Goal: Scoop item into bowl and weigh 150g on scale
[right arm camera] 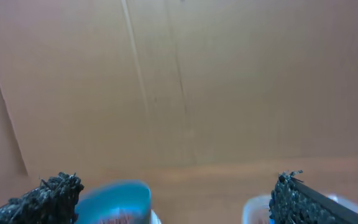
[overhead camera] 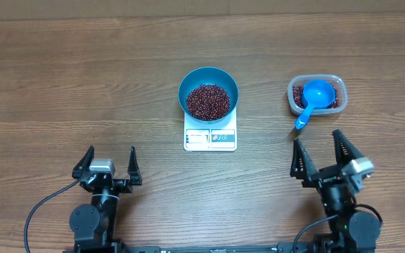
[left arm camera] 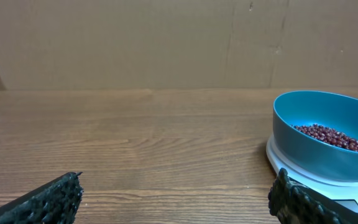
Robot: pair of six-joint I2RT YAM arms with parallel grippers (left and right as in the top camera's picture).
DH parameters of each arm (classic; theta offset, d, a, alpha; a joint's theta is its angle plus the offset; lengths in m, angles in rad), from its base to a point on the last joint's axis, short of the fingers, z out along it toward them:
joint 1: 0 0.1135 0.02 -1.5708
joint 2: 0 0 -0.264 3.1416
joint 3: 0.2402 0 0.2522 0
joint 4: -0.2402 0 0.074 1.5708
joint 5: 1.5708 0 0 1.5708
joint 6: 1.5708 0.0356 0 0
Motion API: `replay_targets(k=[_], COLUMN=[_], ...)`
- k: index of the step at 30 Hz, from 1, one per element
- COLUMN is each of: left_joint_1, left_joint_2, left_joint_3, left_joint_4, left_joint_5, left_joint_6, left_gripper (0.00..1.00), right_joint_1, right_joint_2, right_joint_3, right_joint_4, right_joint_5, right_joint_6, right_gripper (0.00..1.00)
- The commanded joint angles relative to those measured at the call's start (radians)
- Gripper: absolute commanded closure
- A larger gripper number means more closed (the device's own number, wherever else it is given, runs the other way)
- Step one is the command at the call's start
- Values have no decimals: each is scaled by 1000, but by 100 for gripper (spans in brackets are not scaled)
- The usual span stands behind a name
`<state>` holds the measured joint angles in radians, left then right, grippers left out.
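Observation:
The blue bowl point(overhead camera: 208, 93) stands on the white scale point(overhead camera: 210, 138) at the table's middle, with a heap of dark red-brown beans point(overhead camera: 208, 100) inside. The left wrist view catches the bowl point(left arm camera: 328, 146) and its beans point(left arm camera: 333, 137) at the right edge. Near the front left my left gripper point(overhead camera: 108, 159) is open and empty, well apart from the scale. My right gripper point(overhead camera: 320, 145) is open and empty too, just in front of the clear tub point(overhead camera: 316, 94). A blurred blue bowl point(right arm camera: 114, 200) shows low in the right wrist view.
The clear plastic tub at the right holds more beans and a small blue scoop point(overhead camera: 313, 98), whose handle sticks out over the tub's front edge toward my right gripper. Bare wooden tabletop point(overhead camera: 83, 77) spreads left of the scale.

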<state>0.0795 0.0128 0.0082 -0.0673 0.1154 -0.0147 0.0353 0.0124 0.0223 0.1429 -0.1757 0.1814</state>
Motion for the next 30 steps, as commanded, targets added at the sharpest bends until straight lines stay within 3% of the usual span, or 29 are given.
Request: replay_targets(k=[1, 5, 14, 20, 30], left_joint_1=[6, 6, 6, 6, 6], left_joint_2=[-9, -9, -9, -9, -9], left_joint_3=[-3, -3, -3, -3, -3], left_joint_4=[-3, -3, -3, -3, -3], left_joint_5=[-11, -11, -11, -11, -11], left_joint_6=[23, 23, 23, 23, 23], left_gripper=[0, 1, 1, 0, 0], right_joint_1=[5, 5, 5, 26, 27], right_joint_2=[-10, -10, -10, -10, -10], right_joint_3=[-15, -15, -14, -15, -14], right_joint_4=[-101, -217, -219, -217, -216], right_joint_5=[5, 26, 43, 16, 18], right_joint_6=[-60, -60, -119, -281, -336], right_gripper=[0, 0, 0, 0, 0])
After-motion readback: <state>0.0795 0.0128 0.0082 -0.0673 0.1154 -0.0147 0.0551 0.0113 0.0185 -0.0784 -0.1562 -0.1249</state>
